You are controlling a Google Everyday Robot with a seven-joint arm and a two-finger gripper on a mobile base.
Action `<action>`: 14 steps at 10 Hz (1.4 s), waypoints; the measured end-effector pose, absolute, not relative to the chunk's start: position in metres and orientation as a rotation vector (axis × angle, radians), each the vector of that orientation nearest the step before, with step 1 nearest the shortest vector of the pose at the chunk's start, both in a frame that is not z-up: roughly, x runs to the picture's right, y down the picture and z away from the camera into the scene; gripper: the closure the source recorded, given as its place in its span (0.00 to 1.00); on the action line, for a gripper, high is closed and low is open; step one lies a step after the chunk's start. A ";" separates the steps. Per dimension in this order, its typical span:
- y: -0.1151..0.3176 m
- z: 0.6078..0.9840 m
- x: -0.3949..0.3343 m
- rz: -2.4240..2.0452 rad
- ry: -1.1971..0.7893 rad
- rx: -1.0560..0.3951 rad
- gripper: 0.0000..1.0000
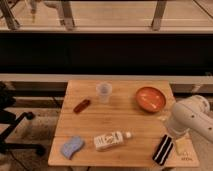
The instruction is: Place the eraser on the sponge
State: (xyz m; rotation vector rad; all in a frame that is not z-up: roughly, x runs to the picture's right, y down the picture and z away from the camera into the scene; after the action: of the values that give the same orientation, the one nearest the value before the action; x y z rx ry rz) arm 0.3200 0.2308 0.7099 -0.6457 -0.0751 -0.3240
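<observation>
**Wooden table under a dark wall: eraser lies apart from sponge**

Pale slatted wooden table (120, 120), with a railing above the wall behind.

The black rectangular eraser with white lengthwise stripes (163, 148) lies flat at the near right corner. The light-blue wavy-edged soft sponge (72, 146) lies at the near left, well apart from it. A white labelled bottle (111, 140) lies on its side between them.

My gripper (173, 135) hangs at the end of the white arm (192, 117), just above and beside the eraser. Its jaws are spread wide and I see nothing in them.

Handling, my judgement:
- The eraser looks light and stiff.
- I would pinch it across the short width at mid-length.
- The sponge will give, so the block may rock if it lands off-centre.
</observation>
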 end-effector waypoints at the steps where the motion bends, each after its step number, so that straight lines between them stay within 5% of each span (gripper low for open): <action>1: 0.236 0.712 0.321 -0.335 -0.077 -0.642 0.00; 14: 0.297 0.750 0.331 -0.448 -0.148 -0.694 0.00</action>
State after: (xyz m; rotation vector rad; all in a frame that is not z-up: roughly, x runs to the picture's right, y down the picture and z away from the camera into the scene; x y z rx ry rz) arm 0.3307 0.2968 0.7504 -0.6944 -0.1482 -0.4478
